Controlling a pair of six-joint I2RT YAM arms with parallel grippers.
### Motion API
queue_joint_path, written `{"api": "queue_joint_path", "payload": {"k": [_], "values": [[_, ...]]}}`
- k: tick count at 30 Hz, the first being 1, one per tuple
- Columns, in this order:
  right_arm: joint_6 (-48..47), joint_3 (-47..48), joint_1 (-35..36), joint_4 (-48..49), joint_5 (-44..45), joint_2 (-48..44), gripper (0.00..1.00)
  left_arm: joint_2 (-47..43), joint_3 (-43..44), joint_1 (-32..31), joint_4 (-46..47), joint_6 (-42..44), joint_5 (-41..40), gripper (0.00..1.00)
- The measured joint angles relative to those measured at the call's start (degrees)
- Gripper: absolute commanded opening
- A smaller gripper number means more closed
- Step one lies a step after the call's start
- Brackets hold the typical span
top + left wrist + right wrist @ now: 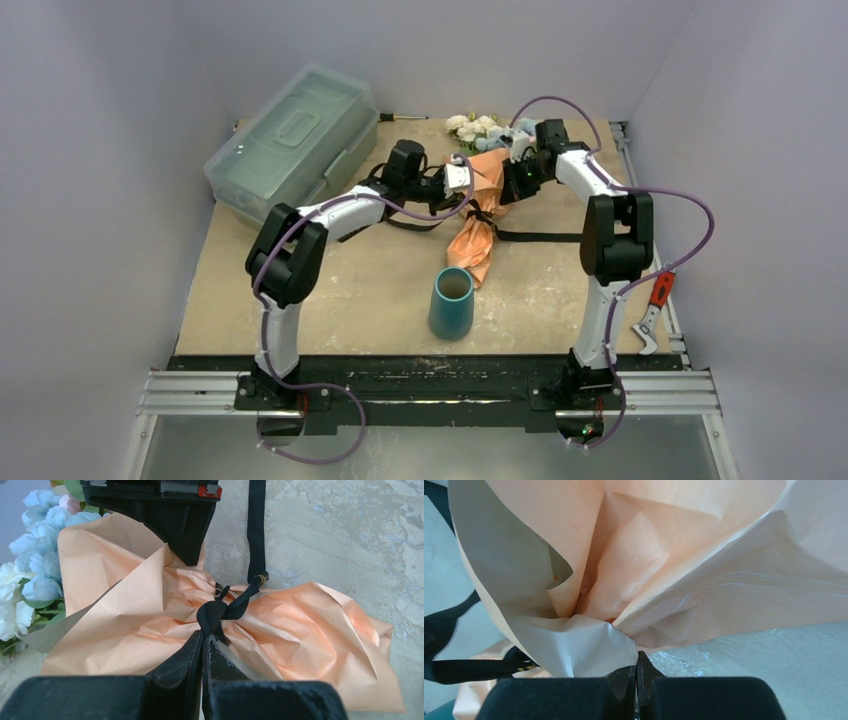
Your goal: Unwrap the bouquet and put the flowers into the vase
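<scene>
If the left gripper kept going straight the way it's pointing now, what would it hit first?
The black ribbon knot tying the bouquet. The left gripper is shut with its tips right at that knot, apparently touching it; just beyond lies the crumpled orange paper.

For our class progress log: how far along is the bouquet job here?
Done: nothing yet; the ribbon knot still binds the orange paper. In hand: left gripper pinches that knot, right gripper pinches the paper's edge. Left: untying, unwrapping, moving the flowers to the empty vase.
</scene>
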Motion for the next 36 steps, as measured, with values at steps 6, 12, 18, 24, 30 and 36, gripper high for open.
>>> {"api": "queue_joint_path", "payload": {"k": [6,12,18,24,30,36], "values": [[-1.01,0.00,0.13,0.46,1.55,0.00,0.00,-3.85,-2.84,1.57,-5.16,5.81,0.96,0.00],[-1.42,0.02,0.28,0.90,2.84,0.11,0.00,-5.44,-7.43,2.23,-14.60,18.10,0.87,0.00],[-1.66,0.96,0.33,0.68,2.71,1.25,0.00,-4.46,-8.90,2.12,-19.02,24.98,-0.83,0.00],[-3.10,3.61,0.31,-1.49,0.39,1.62,0.28,-3.80,-8.90,2.03,-16.81,24.46,-1.92,0.00],[-6.29,7.04,0.20,-4.85,-3.58,0.94,0.40,-3.80,-8.87,2.08,-13.11,20.31,-2.38,0.21],[-11.28,7.04,0.13,-9.84,-5.42,-3.06,0.43,-3.80,-7.32,2.86,-11.67,15.06,-1.09,0.31]]}}
